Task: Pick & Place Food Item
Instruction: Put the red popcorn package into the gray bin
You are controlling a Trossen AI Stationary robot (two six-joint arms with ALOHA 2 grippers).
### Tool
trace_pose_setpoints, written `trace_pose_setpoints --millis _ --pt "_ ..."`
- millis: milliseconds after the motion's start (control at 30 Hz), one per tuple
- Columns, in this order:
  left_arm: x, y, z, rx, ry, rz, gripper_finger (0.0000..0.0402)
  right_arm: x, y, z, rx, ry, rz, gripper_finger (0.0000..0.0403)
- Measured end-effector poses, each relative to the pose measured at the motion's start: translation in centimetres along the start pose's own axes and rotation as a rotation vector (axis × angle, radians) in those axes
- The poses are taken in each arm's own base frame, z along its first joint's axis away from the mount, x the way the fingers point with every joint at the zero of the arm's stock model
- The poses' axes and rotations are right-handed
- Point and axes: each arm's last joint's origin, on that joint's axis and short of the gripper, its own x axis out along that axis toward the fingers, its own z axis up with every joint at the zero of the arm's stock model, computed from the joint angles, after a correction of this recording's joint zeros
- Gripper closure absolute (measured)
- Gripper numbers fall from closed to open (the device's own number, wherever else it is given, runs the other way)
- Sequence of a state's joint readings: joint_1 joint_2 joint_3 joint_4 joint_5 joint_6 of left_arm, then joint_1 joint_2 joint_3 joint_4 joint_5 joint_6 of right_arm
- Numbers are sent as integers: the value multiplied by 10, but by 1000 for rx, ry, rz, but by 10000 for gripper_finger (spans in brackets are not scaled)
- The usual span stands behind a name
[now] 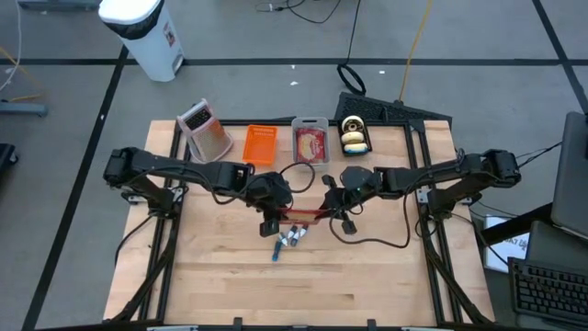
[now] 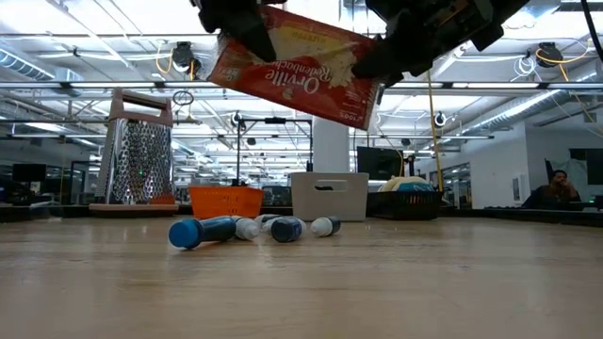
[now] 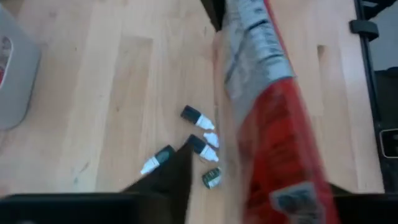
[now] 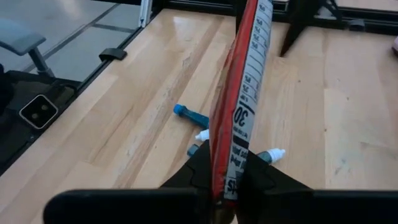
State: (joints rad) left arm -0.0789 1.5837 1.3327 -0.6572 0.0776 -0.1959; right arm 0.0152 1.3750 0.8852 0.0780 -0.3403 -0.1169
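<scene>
A red popcorn bag hangs in the air over the table's middle, broad face toward the near edge. My right gripper is shut on its right end. My left gripper is open at the bag's left end, a finger on each side. A strip of table shows between the one visible finger and the bag. The bag hides the other finger, so I cannot tell whether it touches. Several small blue and white bottles lie on the wood below. My right gripper pinches the bag's right end between its two fingers, one on each broad face. The fingers come from the table's right, slanting a little downward. The bag stands on edge, lifted clear of the table, its right end lower than its left.
Along the far edge stand a metal grater, an orange basket, a grey bin with a packet in it, and a yellow and black item. The nearest part of the table is bare wood.
</scene>
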Motion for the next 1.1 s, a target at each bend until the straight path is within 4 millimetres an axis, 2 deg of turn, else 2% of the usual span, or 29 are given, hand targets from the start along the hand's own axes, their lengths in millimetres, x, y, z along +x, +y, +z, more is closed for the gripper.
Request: trace_pose_setpoints --millis 133,167,300,367,533,800,967,1100 --pt "0 1 0 -6 -8 54 369 0 0 -3 9 28 -9 356" --pt "-2 2 0 -23 -19 88 381 -1 -1 -4 13 45 -33 348" --pt "-31 -1 -3 -53 -91 250 380 -13 -1 -8 37 147 -162 320" --pt "-48 -4 -3 -68 -164 297 388 -19 1 -17 67 241 -216 305" --pt "-62 -8 -19 -84 -294 315 388 -35 3 -20 102 330 -328 276" --pt "-48 5 -53 -108 -589 237 389 -34 1 -15 78 248 -371 262" --pt "-35 18 -73 -79 -813 171 389 -28 -3 -19 11 61 -397 267" --pt "-30 28 -87 -40 -976 128 389 -31 -13 -17 -20 -181 -462 266"
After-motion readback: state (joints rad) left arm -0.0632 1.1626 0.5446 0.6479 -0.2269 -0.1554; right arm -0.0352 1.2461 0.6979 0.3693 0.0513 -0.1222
